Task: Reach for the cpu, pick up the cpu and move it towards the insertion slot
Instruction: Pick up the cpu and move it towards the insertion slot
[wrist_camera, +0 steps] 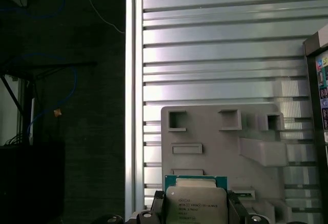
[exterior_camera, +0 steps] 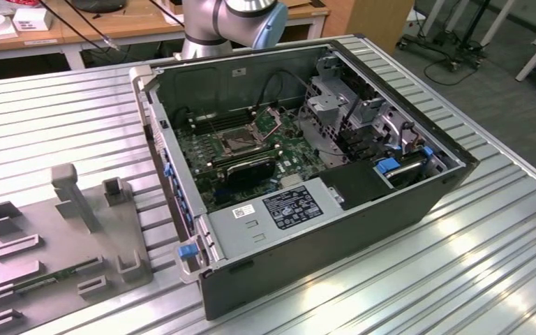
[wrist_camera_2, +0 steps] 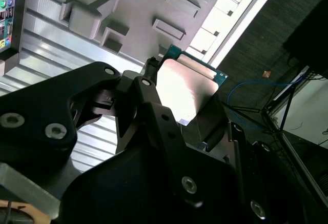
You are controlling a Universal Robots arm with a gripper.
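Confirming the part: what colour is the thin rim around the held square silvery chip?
Green; first wrist view shows the square silvery cpu best.

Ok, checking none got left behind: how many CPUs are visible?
1. The cpu is clamped in the jaws, grey fixture plate beyond it in the first wrist view. Another might be hidden inside the computer case.

A: Where is the computer case?
B: On the table, toward the exterior view's right, with the motherboard inside it and the insertion slot set in that board.
A: And at its left?
B: The fixture plate, on the table just beside the case. The arm's base stands behind the case.
A: The cpu?
B: Between the jaws of the gripper, with plate and table beyond it in the first wrist view
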